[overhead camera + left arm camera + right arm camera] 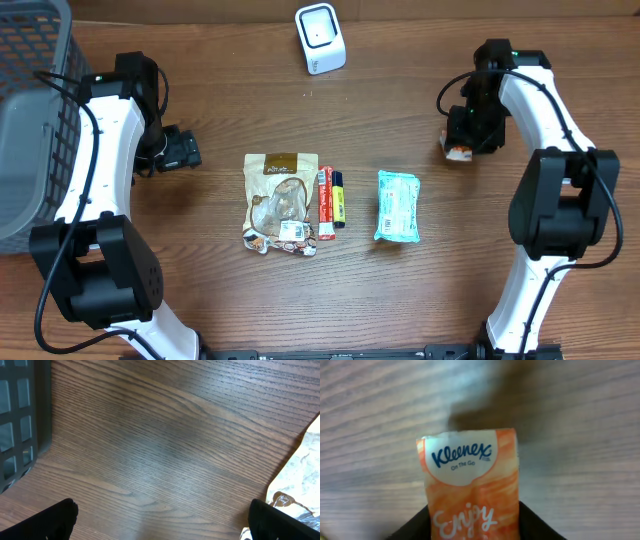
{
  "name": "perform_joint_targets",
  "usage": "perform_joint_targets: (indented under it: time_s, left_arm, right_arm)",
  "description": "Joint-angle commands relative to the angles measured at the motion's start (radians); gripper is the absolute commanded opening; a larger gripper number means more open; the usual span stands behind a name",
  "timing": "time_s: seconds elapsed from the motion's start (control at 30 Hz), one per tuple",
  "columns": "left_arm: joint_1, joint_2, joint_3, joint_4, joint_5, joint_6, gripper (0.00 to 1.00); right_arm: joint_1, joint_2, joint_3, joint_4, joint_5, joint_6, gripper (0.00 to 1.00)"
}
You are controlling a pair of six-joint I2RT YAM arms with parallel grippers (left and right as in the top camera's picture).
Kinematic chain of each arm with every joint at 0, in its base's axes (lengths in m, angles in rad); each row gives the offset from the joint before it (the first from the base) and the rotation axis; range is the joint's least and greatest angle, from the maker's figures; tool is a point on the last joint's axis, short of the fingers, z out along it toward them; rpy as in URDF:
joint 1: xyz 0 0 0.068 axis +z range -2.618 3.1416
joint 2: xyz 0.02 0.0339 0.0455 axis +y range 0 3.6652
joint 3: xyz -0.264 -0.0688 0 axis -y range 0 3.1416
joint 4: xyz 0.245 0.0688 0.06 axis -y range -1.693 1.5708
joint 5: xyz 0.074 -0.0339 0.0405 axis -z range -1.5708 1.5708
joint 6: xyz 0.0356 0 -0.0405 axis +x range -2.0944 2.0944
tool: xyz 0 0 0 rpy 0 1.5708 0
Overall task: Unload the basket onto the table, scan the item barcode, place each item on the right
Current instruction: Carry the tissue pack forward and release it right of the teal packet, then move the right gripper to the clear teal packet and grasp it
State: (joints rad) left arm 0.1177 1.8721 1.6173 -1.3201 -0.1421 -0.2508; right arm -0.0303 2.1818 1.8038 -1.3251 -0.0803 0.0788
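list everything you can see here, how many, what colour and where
barcode scanner: 1, white, far edge of the table, centre
basket: 1, grey mesh, far left
snack bag: 1, brown and clear, middle of the table
red stick: 1, red, against the snack bag's right side
yellow item: 1, yellow and black, right beside the red stick
teal pack: 1, teal and white, right of the middle, on its own
kleenex pack: 1, orange and white, between the right gripper's fingers
table: 1, brown wood
left gripper: 1, black, open, over bare table near the basket
right gripper: 1, black, closed on the kleenex pack, right of the scanner
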Motion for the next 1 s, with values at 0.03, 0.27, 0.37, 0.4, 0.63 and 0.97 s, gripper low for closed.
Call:
perform_joint_targets:
  time_s: [0.03, 0.27, 0.37, 0.4, 0.63, 0.97]
  left_arm:
    - [-0.014, 0.007, 0.013, -0.002, 0.005, 0.019, 1.00]
    - [-0.014, 0.007, 0.013, -0.002, 0.005, 0.019, 1.00]
    - [-0.013, 0.007, 0.013, -0.002, 0.005, 0.019, 1.00]
    - [-0.013, 0.007, 0.013, -0.002, 0.005, 0.019, 1.00]
    - [-0.013, 0.007, 0.013, -0.002, 0.005, 0.019, 1.00]
    - [-0.013, 0.007, 0.013, -0.002, 0.005, 0.019, 1.00]
  right_arm:
    - [0.005, -0.043, -0.007, -0.021, -0.019, -0.002, 0.64]
    - [0.031, -0.063, -0.006, -0.040, -0.056, -0.005, 0.82]
    - [0.051, -0.130, -0.006, -0.049, -0.105, -0.010, 0.80]
    - [0.055, -0.157, -0.006, -0.053, -0.105, -0.009, 0.81]
    - [0.057, -0.403, -0.006, -0.093, -0.116, 0.008, 0.82]
    - [0.090, -0.505, -0.128, -0.171, -0.128, 0.025, 0.82]
